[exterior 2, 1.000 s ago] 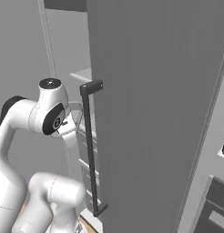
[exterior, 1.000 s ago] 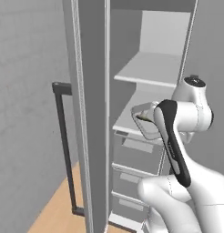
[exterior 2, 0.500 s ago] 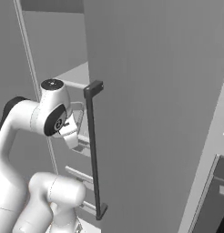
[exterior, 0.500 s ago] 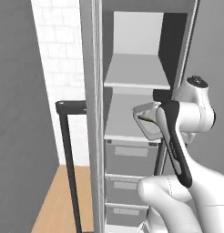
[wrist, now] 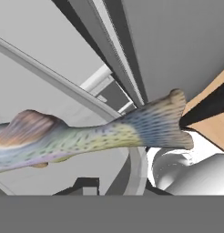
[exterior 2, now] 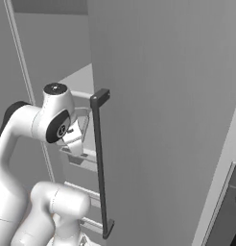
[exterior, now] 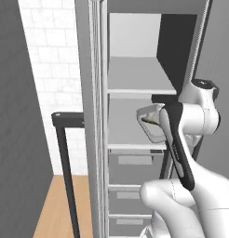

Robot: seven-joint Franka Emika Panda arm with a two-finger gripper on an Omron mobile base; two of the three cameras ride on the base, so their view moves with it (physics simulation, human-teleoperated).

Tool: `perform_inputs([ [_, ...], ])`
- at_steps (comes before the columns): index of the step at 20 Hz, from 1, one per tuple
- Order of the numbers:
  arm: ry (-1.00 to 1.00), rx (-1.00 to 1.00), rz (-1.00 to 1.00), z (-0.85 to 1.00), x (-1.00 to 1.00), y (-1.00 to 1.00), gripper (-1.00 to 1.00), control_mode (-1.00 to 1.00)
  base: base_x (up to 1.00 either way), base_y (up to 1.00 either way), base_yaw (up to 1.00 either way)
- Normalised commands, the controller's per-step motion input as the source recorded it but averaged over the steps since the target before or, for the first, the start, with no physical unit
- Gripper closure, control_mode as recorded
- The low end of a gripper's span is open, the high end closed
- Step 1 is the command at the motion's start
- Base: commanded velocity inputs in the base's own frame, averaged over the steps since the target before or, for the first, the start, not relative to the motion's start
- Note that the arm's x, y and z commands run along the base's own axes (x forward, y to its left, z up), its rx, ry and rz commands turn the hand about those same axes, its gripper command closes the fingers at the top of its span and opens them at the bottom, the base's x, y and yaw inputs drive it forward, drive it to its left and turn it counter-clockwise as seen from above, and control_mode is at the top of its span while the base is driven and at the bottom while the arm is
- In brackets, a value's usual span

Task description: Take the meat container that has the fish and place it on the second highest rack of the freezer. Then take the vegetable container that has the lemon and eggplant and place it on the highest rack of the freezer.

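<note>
Fish [wrist: 86,136]: speckled, lying lengthwise across the hand view inside the clear meat container [exterior: 152,122]. Container held up at the arm's end, before the open freezer [exterior: 135,116], about level with the second shelf [exterior: 132,130] from the top. Gripper [exterior 2: 74,139] closed on the container's rim. Freezer door handle [exterior 2: 101,163] just beside the wrist.
</note>
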Motion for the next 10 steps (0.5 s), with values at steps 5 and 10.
perform_inputs([
  [5, 0.00, 0.00, 0.00, 0.00, 0.00, 0.00, 1.00, 1.00, 0.18, 0.08, -0.09],
  [10, 0.00, -0.01, 0.00, -0.02, 0.00, 0.10, 1.00, -1.00, 0.02, 0.20, -0.04],
])
